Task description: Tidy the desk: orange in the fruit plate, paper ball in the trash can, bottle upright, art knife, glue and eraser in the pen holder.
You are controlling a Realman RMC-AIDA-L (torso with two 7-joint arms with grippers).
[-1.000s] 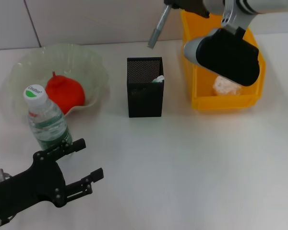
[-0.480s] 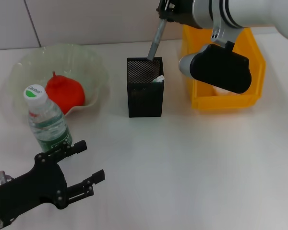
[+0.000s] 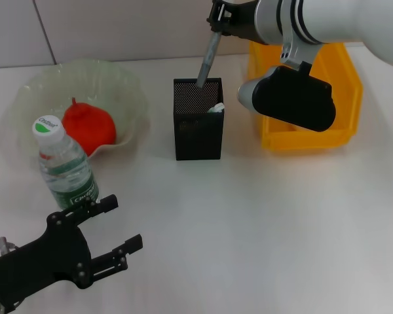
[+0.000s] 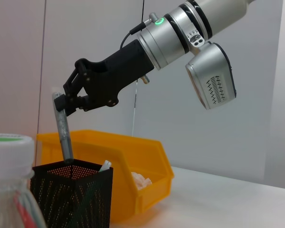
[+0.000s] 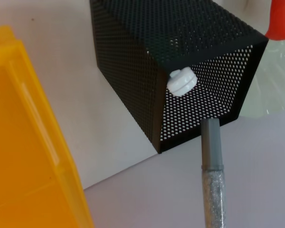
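Grey art knife (image 3: 208, 60); 1 pen holder (image 3: 198, 127).

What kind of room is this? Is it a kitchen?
Probably not a kitchen. It looks like a desk set up for tidying practice: a mesh pen holder, a yellow bin and a water bottle on a plain white table.

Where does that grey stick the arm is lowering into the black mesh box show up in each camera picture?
Head view: the art knife slants down from the right gripper towards the pen holder.
Left wrist view: the knife hangs with its tip just above the holder's opening.
Right wrist view: the knife points at the holder's opening.
Shared landmark: the yellow bin.
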